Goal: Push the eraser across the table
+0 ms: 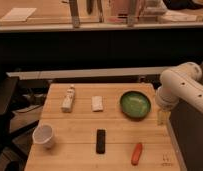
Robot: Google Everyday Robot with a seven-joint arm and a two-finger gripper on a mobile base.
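The gripper [162, 116] hangs at the desk's [77, 124] right edge, below the bulky white arm [182, 89] that reaches in from the right. Whether it is wide or narrow cannot be told, and it holds nothing that can be seen. Just left of it lies a round green plate [135, 104], close to the gripper but apart from it. Farther left in the same back row sit a white rectangular block [97, 103] and then a pale bottle-like piece [68, 99] lying lengthwise. Toward the front, an orange carrot-shaped piece [137, 153] rests near the right front corner. The eraser [100, 141], 1 flat black bar, lies in the front middle of the desk, lengthwise front to back, well apart from the gripper. A white cup [43, 136] stands upright at the front left.
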